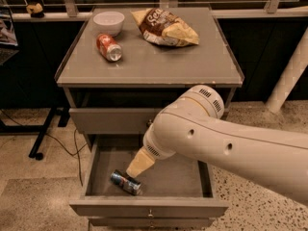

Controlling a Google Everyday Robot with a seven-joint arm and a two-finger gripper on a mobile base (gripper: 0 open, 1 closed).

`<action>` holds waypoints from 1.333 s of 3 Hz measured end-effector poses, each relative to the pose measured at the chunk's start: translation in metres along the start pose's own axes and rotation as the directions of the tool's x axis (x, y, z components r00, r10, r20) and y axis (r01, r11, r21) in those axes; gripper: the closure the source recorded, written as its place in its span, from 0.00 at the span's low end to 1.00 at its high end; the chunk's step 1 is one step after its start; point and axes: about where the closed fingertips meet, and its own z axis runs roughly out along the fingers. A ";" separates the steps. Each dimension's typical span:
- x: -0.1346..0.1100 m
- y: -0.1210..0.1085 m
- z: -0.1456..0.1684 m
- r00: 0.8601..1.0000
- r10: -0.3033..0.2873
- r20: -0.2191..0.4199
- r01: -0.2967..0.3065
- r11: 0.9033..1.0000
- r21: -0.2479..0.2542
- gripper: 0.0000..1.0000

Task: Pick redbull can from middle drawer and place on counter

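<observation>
This is the reaching step. The claw [136, 166] hangs in the open drawer [178, 179], just above the blue can [126, 182], which lies on its side. I cannot tell if the claw is wide or narrow. Next it must grab the blue can and lift it to the counter [159, 64].

I see an office break area: terrazzo floor [33, 196], chip bag [166, 28] and bowl [109, 22] on the grey tabletop [163, 64]. My end effector [136, 165] hangs over the open drawer [168, 183].
</observation>
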 end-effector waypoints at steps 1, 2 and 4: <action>0.000 0.000 0.000 1.000 0.000 0.000 0.000 1.000 -0.001 0.00; 0.001 0.003 -0.003 0.999 0.004 0.033 -0.003 1.000 -0.017 0.00; 0.003 0.006 0.037 0.982 0.071 0.177 -0.061 0.996 -0.061 0.00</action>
